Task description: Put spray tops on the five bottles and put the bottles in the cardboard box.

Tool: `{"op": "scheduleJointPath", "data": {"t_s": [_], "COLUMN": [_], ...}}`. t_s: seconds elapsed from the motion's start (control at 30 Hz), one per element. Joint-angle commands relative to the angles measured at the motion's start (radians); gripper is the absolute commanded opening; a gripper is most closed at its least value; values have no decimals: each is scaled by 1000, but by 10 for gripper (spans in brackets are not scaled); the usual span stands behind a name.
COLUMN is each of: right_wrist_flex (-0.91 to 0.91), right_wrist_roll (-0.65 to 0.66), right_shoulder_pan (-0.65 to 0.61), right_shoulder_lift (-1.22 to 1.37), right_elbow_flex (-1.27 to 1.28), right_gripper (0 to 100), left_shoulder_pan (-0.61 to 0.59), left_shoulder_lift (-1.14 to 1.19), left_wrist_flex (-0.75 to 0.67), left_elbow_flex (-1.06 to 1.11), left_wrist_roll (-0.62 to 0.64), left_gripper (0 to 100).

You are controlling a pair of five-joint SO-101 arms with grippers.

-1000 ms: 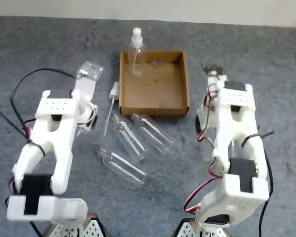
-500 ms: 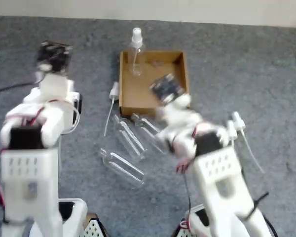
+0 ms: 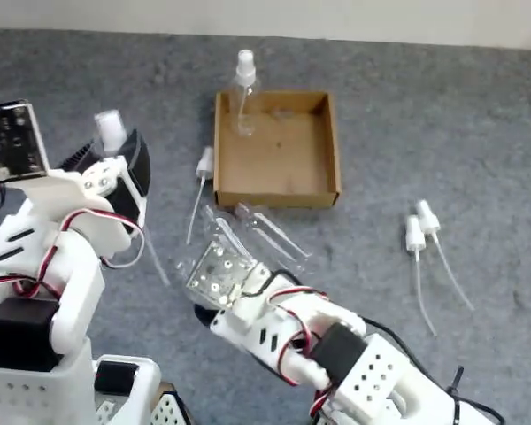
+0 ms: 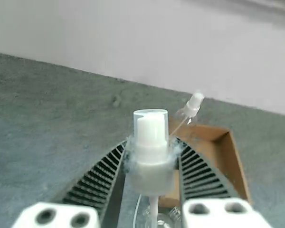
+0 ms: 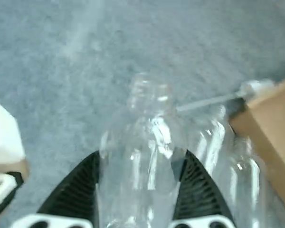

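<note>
**A:** Cardboard box [image 3: 277, 197] first: where does it sit?

**B:** Toward the far middle of the grey desk [image 3: 460, 115]. A capped bottle [image 3: 244, 93] leans inside it, in the far corner on the left arm's side.

**A:** What about the left end effector [image 4: 151, 159]?

**B:** It is clenched on a white spray top [image 4: 151, 135]. The ribbed black fingers [image 4: 102, 175] press the collar from both sides, the nozzle points up and the thin tube hangs below. In the high view it is held above the desk, to the left of the box.

**A:** And the right end effector [image 5: 141, 157]?

**B:** It is grasping a clear bottle [image 5: 151, 126] that has no top. A finger sits on each side of the body and the open neck points away from the wrist. This is just in front of the box's near edge.

**A:** Any other bottles there?

**B:** A bare bottle [image 3: 274, 235] lies on its side just in front of the box. A second bare bottle [image 3: 223, 230] lies beside it, next to the held one.

**A:** Are there loose tops?

**B:** One loose spray top [image 3: 203, 166] lies just beside the box's left wall. Two more, a near top [image 3: 414, 235] and a far top [image 3: 427, 217], lie close together well apart from the box, on the right.
</note>
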Motion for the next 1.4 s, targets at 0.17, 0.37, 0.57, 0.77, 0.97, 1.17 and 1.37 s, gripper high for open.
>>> {"op": "scheduleJointPath", "data": {"t_s": [0.17,0.37,0.57,0.77,0.97,1.17,1.37], "right_wrist_flex": [-36,-36,-36,-41,-41,-41,-142], "right_wrist_roll": [-9,-11,-11,-12,-152,-123,-144], "right_shoulder_pan": [-31,-31,-27,-22,-22,-21,119], "right_shoulder_lift": [-24,-24,-24,-24,-19,-25,-90], "right_elbow_flex": [-5,-5,-4,-8,-12,-13,-15], "right_gripper": [4,4,4,4,4,4,4], "left_shoulder_pan": [38,30,35,39,105,180,185], "left_shoulder_lift": [-7,-7,-7,-8,-8,-10,-10], "left_wrist_flex": [-107,-264,-281,-175,-72,-8,-14], "left_elbow_flex": [33,176,213,206,214,226,294], "left_wrist_roll": [28,25,8,9,11,5,-6], "left_gripper": [4,4,4,4,4,4,4]}}
